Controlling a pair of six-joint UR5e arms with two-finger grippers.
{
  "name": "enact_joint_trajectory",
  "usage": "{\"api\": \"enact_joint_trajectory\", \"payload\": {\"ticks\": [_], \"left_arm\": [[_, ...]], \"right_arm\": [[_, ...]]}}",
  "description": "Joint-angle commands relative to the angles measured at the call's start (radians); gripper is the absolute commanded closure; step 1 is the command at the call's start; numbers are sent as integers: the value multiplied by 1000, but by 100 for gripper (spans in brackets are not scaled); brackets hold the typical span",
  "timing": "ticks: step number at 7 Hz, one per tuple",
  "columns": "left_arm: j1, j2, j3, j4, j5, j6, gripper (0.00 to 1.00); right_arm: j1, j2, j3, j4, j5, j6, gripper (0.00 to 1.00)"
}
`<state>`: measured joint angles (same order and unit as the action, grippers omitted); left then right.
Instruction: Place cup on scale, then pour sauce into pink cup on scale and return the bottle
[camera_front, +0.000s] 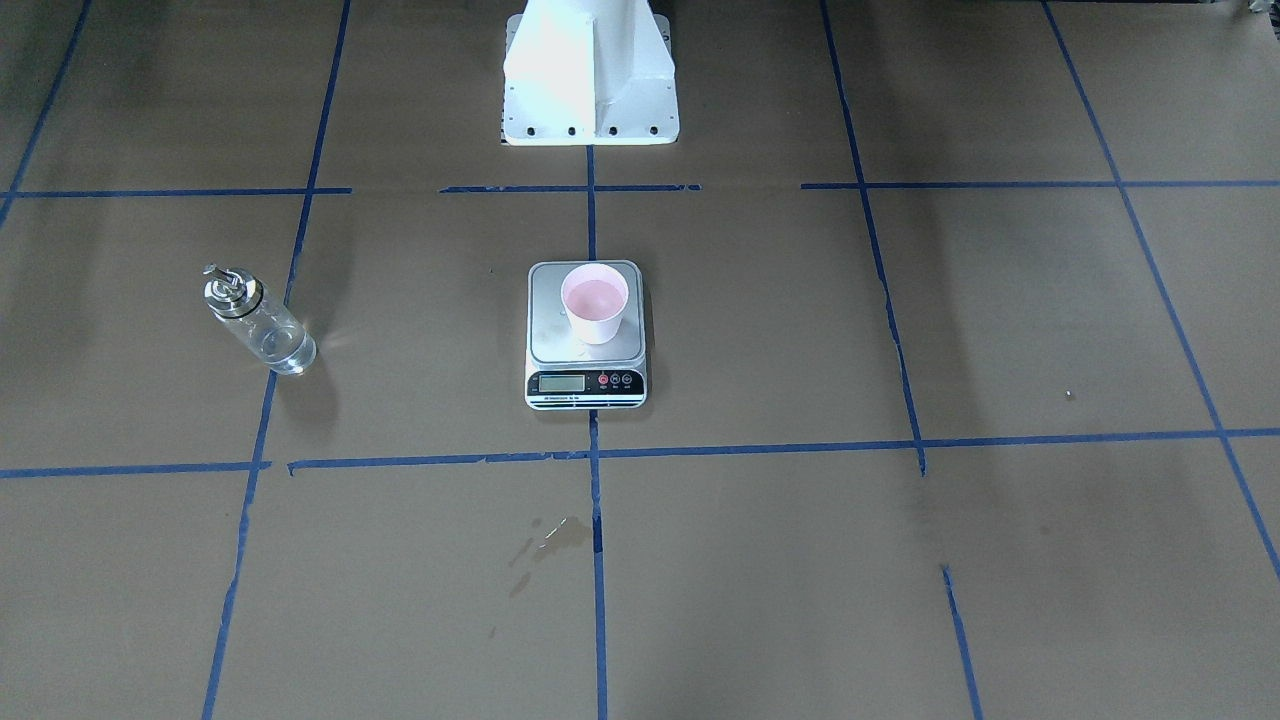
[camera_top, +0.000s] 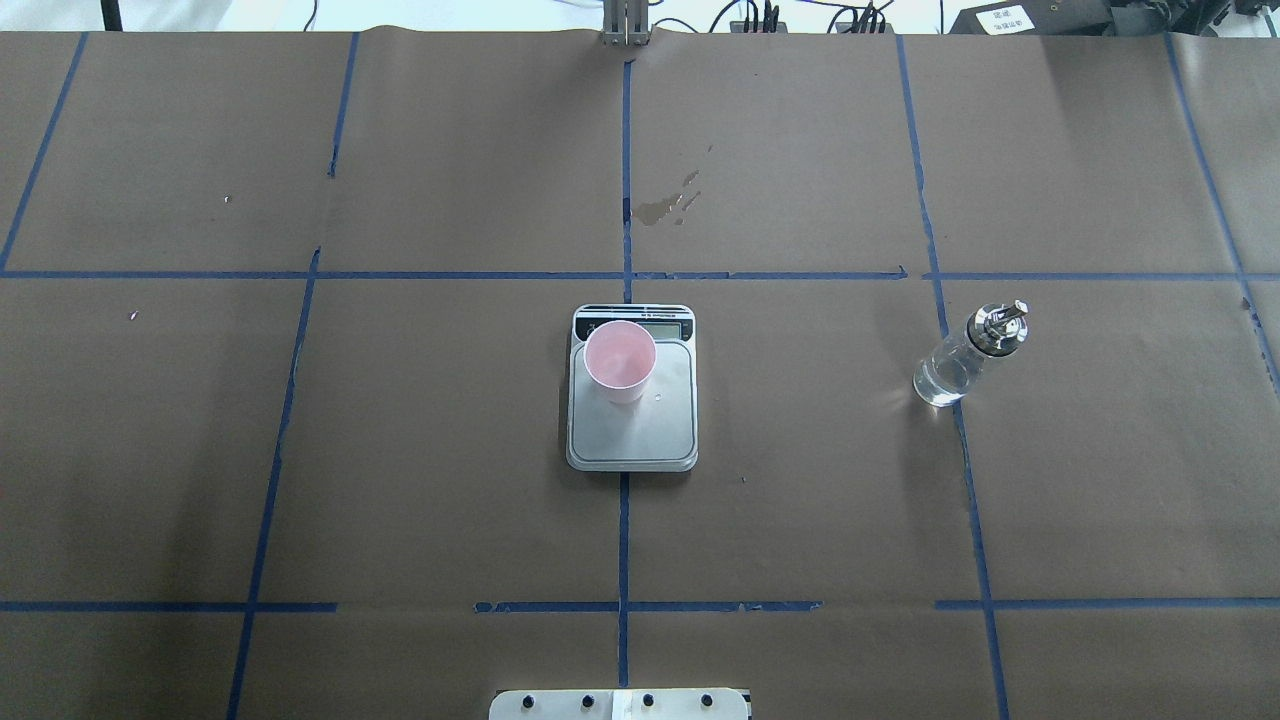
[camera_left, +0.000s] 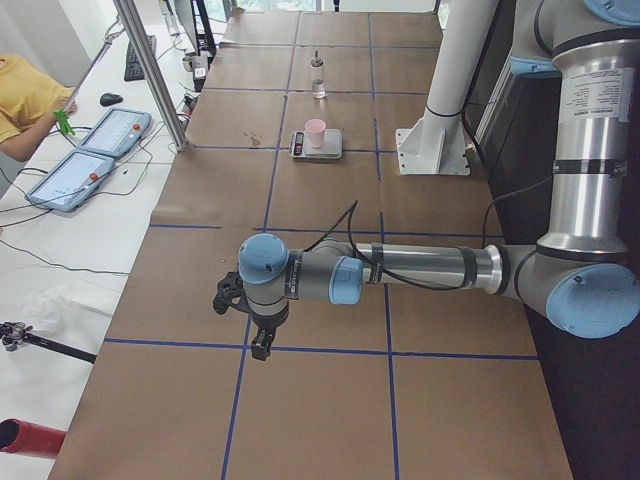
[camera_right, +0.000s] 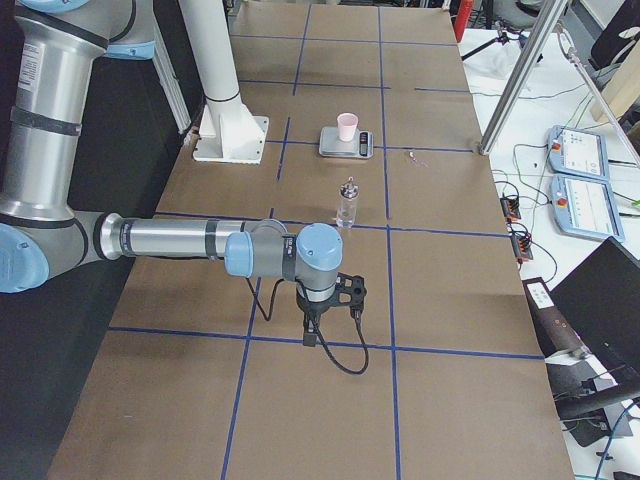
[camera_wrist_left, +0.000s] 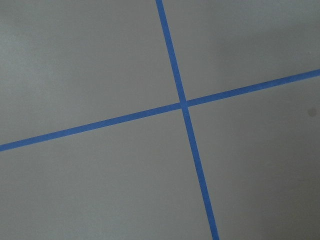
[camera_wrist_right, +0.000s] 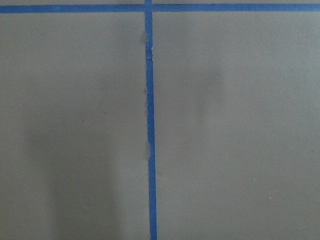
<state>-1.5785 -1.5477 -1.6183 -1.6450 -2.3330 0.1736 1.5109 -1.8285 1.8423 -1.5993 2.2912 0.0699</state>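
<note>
The pink cup (camera_front: 595, 303) stands upright on the scale (camera_front: 549, 332), towards the platform's back left in the overhead view, where the cup (camera_top: 620, 362) covers part of the scale (camera_top: 640, 430). The clear glass bottle (camera_front: 258, 322) with its silver spout stands upright by itself on a blue tape line, well to the robot's right of the scale; the bottle (camera_top: 965, 357) holds clear sauce (camera_front: 287, 351) in its lower part. Both arms are drawn back far from these things. The left gripper (camera_left: 228, 297) and the right gripper (camera_right: 349, 291) hang over bare paper; I cannot tell whether they are open or shut.
Brown paper with blue tape lines covers the table. A wet stain (camera_top: 665, 208) lies beyond the scale. The white robot base (camera_front: 590, 70) stands behind the scale. A person (camera_left: 25, 95) and two control pendants (camera_left: 100, 150) are beside the table's far side.
</note>
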Motion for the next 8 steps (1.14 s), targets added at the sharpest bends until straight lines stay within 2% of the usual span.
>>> {"api": "enact_joint_trajectory", "payload": {"ticks": [1,8], "left_arm": [[0,0,0,1,0,1,0],[0,3,-12,-1,-2,3,0]], "right_arm": [[0,0,2,1,1,1,0],[-2,9,2,1,2,2,0]]}}
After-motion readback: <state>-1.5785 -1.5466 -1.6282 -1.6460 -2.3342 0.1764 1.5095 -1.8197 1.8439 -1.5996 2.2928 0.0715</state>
